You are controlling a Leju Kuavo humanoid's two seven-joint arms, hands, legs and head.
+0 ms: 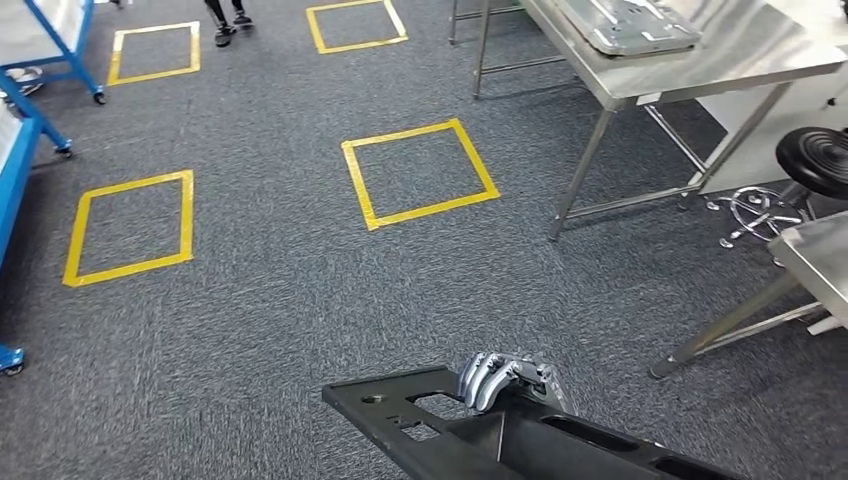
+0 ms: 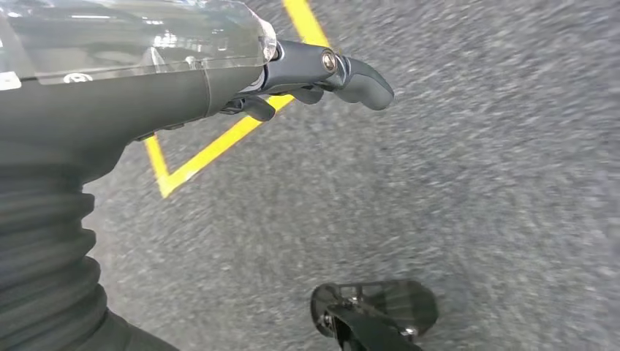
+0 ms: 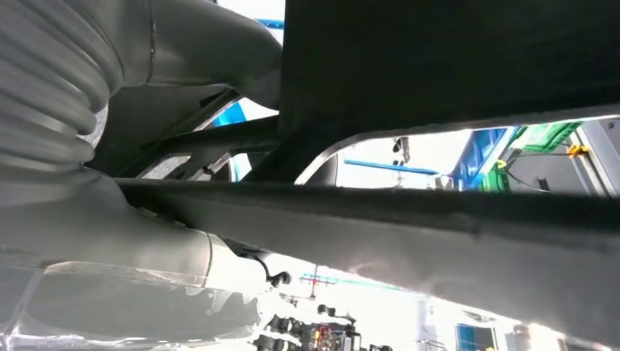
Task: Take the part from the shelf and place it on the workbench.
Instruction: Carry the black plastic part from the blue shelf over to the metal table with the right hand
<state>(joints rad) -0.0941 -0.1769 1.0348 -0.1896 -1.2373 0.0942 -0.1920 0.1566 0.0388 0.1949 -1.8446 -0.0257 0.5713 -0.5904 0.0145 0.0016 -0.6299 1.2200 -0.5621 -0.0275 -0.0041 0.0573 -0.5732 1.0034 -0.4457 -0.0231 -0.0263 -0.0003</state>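
The part point(image 1: 520, 435) is a long black metal frame with cut-out slots, carried low in front of me above the carpet. My right hand point(image 1: 510, 378) grips it, silver fingers curled over its upper edge. Up close in the right wrist view, the part's dark bars point(image 3: 439, 212) cross in front of my right hand point(image 3: 183, 256). My left hand point(image 2: 322, 73) hangs over the carpet and holds nothing, thumb stretched out. The steel workbench point(image 1: 740, 55) stands at the far right, well ahead of the part.
A grey metal tray point(image 1: 625, 25) lies on the workbench. A second steel table point(image 1: 820, 250) and a black stool point(image 1: 815, 160) stand at the right. Yellow tape squares point(image 1: 420, 175) mark the carpet. Blue shelf carts point(image 1: 20, 150) line the left. A person's feet point(image 1: 228, 20) show far back.
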